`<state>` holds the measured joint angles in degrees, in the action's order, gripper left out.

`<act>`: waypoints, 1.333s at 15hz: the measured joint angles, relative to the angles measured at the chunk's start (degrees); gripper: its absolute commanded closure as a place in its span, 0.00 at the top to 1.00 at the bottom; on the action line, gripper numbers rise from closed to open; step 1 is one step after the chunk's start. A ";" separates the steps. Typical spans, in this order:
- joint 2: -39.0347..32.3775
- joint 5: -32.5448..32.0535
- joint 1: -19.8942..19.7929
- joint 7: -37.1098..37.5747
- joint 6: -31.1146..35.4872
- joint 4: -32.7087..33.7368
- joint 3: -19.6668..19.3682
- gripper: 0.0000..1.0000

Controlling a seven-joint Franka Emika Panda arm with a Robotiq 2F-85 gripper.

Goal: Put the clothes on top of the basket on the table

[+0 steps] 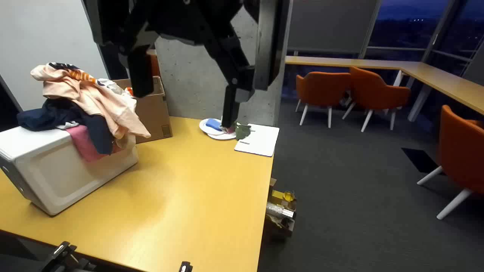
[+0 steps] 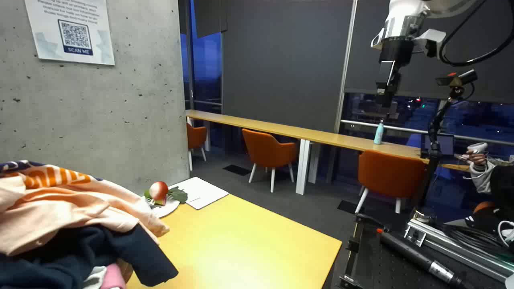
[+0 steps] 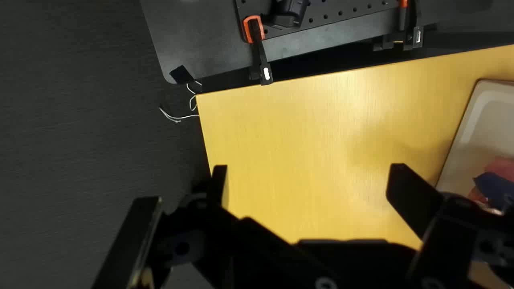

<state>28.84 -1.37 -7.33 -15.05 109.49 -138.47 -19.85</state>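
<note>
A pile of clothes, with a peach garment (image 1: 89, 92) with orange lettering, a dark navy garment (image 1: 56, 113) and a pink piece (image 1: 84, 143), lies on top of the white basket (image 1: 72, 177) on the yellow table (image 1: 196, 196). Some cloth hangs over the basket's side. In an exterior view the peach garment (image 2: 64, 208) fills the lower left and the basket is hidden. In the wrist view the basket (image 3: 490, 124) shows at the right edge with a bit of navy cloth (image 3: 496, 188). My gripper (image 3: 309, 174) is open and empty, high above the table, away from the clothes.
A cardboard box (image 1: 153, 113) stands behind the basket. A white plate (image 1: 221, 135) with a blue item and a white flat board (image 1: 261, 139) lie at the table's far end. Clamps (image 3: 263, 60) sit at the edge near the robot's base. Orange chairs (image 2: 269, 150) stand beyond the table.
</note>
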 measured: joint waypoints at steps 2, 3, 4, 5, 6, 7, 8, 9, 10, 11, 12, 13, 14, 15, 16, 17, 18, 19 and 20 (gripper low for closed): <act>0.04 0.00 0.00 0.00 0.00 0.14 0.00 1.00; 0.04 0.00 0.00 0.00 0.00 0.17 0.00 1.00; 0.04 0.00 0.00 0.00 0.00 0.17 0.00 1.00; 0.04 0.00 0.00 0.00 0.00 0.17 0.00 1.00; 0.04 0.00 0.00 0.00 0.00 0.17 0.00 1.00; 0.04 0.00 0.00 0.00 0.00 0.17 0.00 1.00; -0.06 0.01 -0.01 -0.01 0.00 0.16 0.11 1.00; -0.50 0.14 0.07 -0.06 0.71 0.22 0.39 1.00; -1.57 0.54 0.32 -0.06 2.14 0.65 0.82 1.00; -3.27 1.15 0.96 -0.13 4.06 1.64 1.43 1.00; -5.87 2.10 2.09 -0.14 6.15 3.51 2.22 1.00; -8.65 2.99 3.23 -0.16 8.04 5.65 3.00 1.00; -11.58 3.87 4.26 -0.37 9.67 8.11 3.83 1.00; -14.66 5.01 5.24 -0.81 10.63 10.92 4.65 1.00; -17.78 6.35 6.00 -1.28 11.09 13.88 5.46 1.00; -20.93 7.70 6.57 -1.84 11.16 16.94 6.30 1.00; -24.32 8.94 6.90 -2.49 11.16 20.18 7.35 1.00; -27.65 10.03 7.03 -3.19 11.15 23.29 8.48 1.00; -30.87 10.61 7.05 -3.86 11.15 26.24 9.64 1.00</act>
<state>-2.04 9.24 -0.28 -18.91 120.63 -112.22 -10.21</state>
